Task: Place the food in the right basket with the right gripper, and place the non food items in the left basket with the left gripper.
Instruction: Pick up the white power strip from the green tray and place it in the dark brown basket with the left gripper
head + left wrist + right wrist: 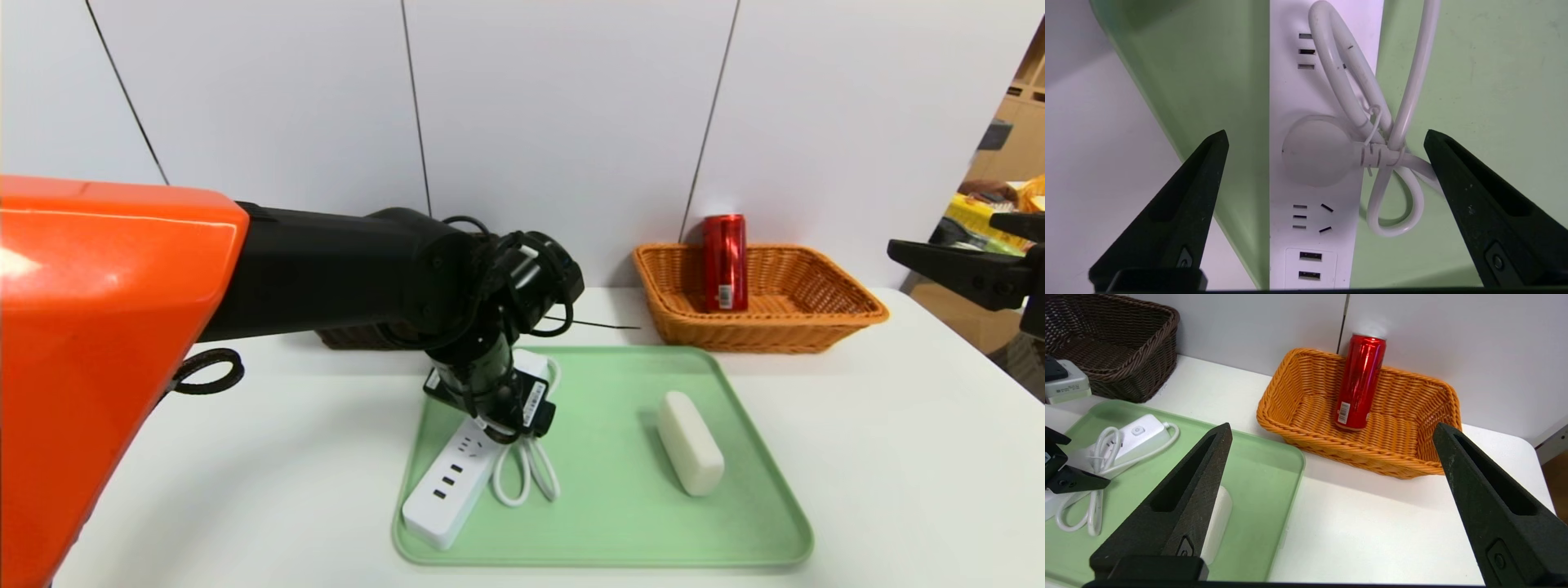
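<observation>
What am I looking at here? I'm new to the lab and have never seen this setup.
A two-armed robot sorting items. One picture comes from its head, the others from each wrist. The left gripper, open, hangs over a white power strip on a green tray, beside a white soap-like bar. The right gripper, open and empty, is raised at the table's right edge. A red can stands in the orange basket; a brown basket sits at the left.

Two baskets (1363,449) (1122,343), one can (1359,381), one power strip (449,482)
</observation>
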You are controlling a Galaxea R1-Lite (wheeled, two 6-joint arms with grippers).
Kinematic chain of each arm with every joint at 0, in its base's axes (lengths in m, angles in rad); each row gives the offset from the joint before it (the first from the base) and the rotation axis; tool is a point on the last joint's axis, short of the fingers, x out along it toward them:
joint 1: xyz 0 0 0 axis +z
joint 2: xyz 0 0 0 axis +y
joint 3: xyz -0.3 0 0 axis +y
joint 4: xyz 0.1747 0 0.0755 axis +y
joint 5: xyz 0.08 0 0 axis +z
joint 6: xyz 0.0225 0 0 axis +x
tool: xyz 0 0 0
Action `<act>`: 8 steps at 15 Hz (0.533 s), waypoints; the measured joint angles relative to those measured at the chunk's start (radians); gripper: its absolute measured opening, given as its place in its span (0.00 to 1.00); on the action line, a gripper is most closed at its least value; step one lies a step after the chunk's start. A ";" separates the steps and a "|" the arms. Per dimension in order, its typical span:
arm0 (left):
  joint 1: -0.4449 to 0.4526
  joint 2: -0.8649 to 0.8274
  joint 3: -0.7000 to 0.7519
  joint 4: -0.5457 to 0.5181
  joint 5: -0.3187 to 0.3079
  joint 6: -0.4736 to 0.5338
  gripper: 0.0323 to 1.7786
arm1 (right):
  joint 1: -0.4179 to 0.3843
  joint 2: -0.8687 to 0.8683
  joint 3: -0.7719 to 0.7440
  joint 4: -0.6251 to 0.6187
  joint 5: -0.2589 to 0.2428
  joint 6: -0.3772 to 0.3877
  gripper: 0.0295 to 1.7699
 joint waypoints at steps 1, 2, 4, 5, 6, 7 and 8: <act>0.000 0.006 0.000 0.000 -0.001 0.000 0.95 | -0.001 -0.004 -0.001 0.011 -0.001 0.000 0.96; 0.000 0.012 0.000 -0.002 -0.002 0.000 0.95 | -0.005 -0.007 -0.001 0.039 -0.004 0.001 0.96; 0.000 0.026 -0.001 -0.003 -0.002 -0.001 0.95 | -0.010 -0.010 -0.008 0.069 -0.013 0.001 0.96; 0.000 0.031 -0.001 -0.003 -0.002 -0.001 0.95 | -0.012 -0.011 -0.010 0.071 -0.013 0.001 0.96; 0.000 0.035 -0.001 -0.003 -0.002 -0.002 0.95 | -0.013 -0.012 -0.010 0.071 -0.012 0.001 0.96; 0.000 0.038 -0.001 -0.003 -0.002 -0.002 0.95 | -0.015 -0.013 -0.010 0.071 -0.011 0.001 0.96; 0.000 0.040 -0.001 -0.003 -0.002 -0.002 0.95 | -0.016 -0.014 -0.010 0.071 -0.010 0.001 0.96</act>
